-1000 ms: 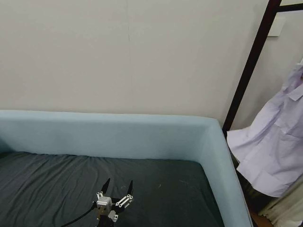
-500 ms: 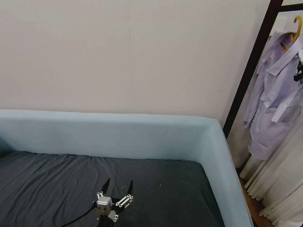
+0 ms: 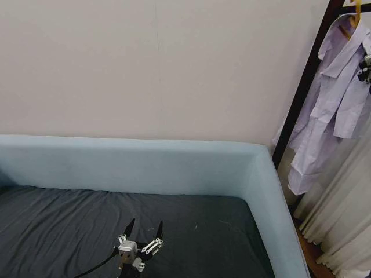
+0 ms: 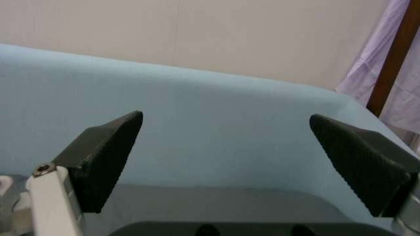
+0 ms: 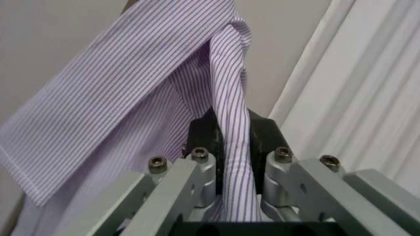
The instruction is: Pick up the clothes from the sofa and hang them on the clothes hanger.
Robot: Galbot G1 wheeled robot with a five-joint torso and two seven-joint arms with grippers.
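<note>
The task looked almost done. The purple striped shirt (image 3: 331, 92) hung on a yellow hanger (image 3: 352, 16) beside the dark rack post (image 3: 304, 87), away from the sofa (image 3: 145, 165). Its long axis was vertical, collar up and hem down. The right gripper (image 5: 229, 142) was closed on a fold of it, so letting go remained. The left gripper (image 3: 146, 227) hovered wide open and empty over the sofa seat.

Soft, even room light, moderately bright, washes the pale wall (image 3: 174, 69). The dark sofa seat (image 3: 58, 231) reads dim (its creases barely shaded). A fold of the shirt (image 5: 229, 98) casts faint shadow on itself; the left gripper (image 4: 225, 116) looks dark against the lit sofa back (image 4: 217, 88).
</note>
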